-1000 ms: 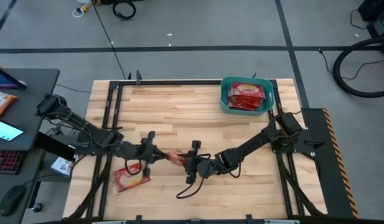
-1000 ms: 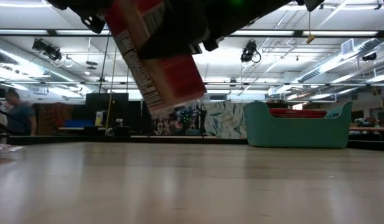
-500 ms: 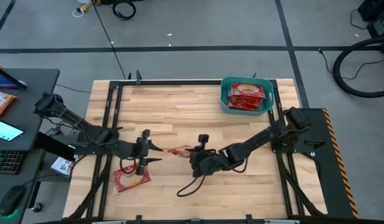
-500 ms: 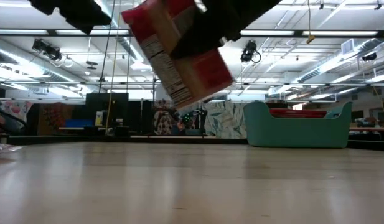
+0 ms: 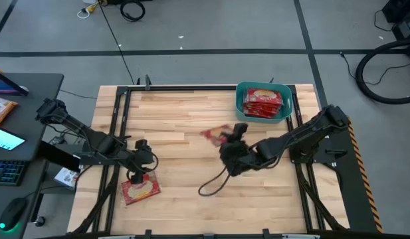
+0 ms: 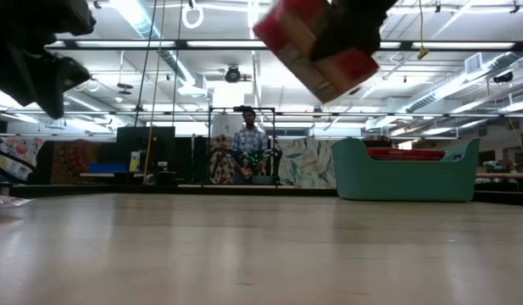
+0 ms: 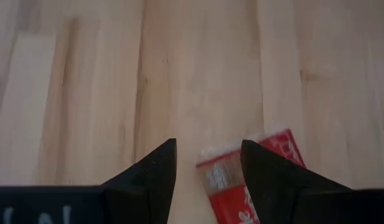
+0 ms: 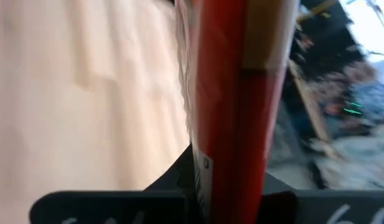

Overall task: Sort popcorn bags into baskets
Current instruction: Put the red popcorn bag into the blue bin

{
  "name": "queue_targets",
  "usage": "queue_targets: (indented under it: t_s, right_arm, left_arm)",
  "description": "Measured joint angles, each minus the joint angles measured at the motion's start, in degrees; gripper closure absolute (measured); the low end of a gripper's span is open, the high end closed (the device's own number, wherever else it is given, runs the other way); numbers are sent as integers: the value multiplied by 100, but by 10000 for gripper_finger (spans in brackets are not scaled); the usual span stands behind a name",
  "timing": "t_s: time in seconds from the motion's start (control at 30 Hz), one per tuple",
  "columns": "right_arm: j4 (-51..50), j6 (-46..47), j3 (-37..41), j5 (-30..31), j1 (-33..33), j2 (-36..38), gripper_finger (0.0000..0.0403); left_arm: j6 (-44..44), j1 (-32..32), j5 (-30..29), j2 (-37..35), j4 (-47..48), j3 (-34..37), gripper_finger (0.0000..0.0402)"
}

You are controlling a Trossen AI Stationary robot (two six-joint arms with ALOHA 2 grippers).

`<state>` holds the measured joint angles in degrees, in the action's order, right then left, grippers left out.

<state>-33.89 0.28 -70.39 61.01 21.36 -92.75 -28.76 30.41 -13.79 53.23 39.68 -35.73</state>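
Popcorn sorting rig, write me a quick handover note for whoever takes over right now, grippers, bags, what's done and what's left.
Right gripper: shut on a popcorn bag, held in the air over mid-table, short of the teal basket.
Left gripper: open, empty, hovering just above the bag on the table at the near left.
Done: several red bags already lie in the basket at the far right corner.
Left: drop the carried bag into the basket, then pick up and bin the bag under the left gripper.
A person sits in the room beyond the table.
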Motion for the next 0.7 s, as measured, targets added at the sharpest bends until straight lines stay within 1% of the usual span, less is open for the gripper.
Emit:
queue_targets:
  t_s: [0.07,0.17,0.37,0.5,0.6,0.7]
  right_arm:
    - [-606,119,0,107,-172,118,364]
    - [-1546,462,0,74,-556,219,363]
    - [-3224,1122,16,-2,-1572,250,363]
    - [-3537,1039,275,-310,-2455,254,363]
    - [-3361,678,541,-488,-3054,254,363]
    - [-3066,151,761,-524,-3525,249,363]
  left_arm:
    - [-187,16,92,-2,126,0,219]
    - [-384,86,278,-2,227,0,219]
    - [-545,267,879,0,221,0,219]
    - [-559,361,915,0,220,0,219]
    - [-559,391,912,0,217,0,219]
    - [-561,393,915,0,217,0,219]
